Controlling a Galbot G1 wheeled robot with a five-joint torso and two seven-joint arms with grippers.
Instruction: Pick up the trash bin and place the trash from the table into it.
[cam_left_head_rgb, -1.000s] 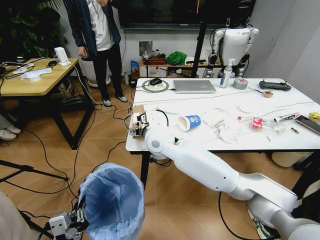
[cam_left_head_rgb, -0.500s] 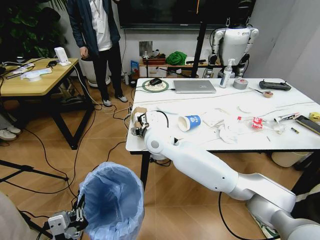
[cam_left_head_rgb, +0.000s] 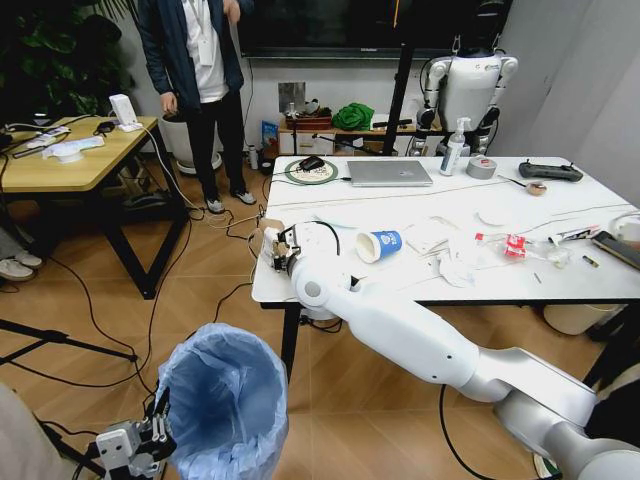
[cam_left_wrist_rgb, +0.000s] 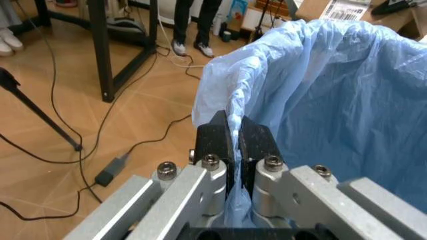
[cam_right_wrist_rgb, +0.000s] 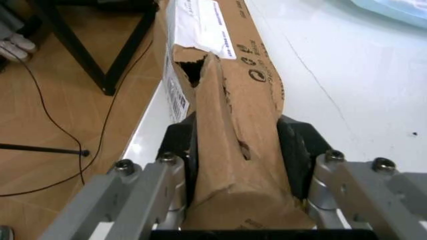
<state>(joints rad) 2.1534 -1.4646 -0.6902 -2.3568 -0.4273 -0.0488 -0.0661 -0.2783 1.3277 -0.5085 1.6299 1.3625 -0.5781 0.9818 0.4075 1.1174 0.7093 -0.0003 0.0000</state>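
The trash bin (cam_left_head_rgb: 226, 398), lined with a crinkly light-blue bag, stands on the floor off the table's near left corner. My left gripper (cam_left_head_rgb: 152, 438) is shut on the bag's rim (cam_left_wrist_rgb: 235, 117); its black fingers (cam_left_wrist_rgb: 215, 141) pinch the plastic. On the left edge of the white table (cam_left_head_rgb: 560, 285), my right gripper (cam_left_head_rgb: 281, 250) is closing on the brown cardboard box (cam_right_wrist_rgb: 227, 107), whose torn end sticks out past the fingers (cam_right_wrist_rgb: 293, 150). A paper cup (cam_left_head_rgb: 378, 244), crumpled tissues (cam_left_head_rgb: 456, 264) and a red-labelled clear bottle (cam_left_head_rgb: 516, 246) lie on the table.
A laptop (cam_left_head_rgb: 389, 172), spray bottle (cam_left_head_rgb: 454, 148) and tape roll (cam_left_head_rgb: 481, 167) sit at the table's far side. A wooden desk (cam_left_head_rgb: 70, 165) stands at left, with cables (cam_left_head_rgb: 95, 300) across the floor. A person and a humanoid robot (cam_left_head_rgb: 468, 85) stand behind.
My right gripper with the cardboard box has shifted slightly down and toward the table. The left gripper and the bin have stayed put.
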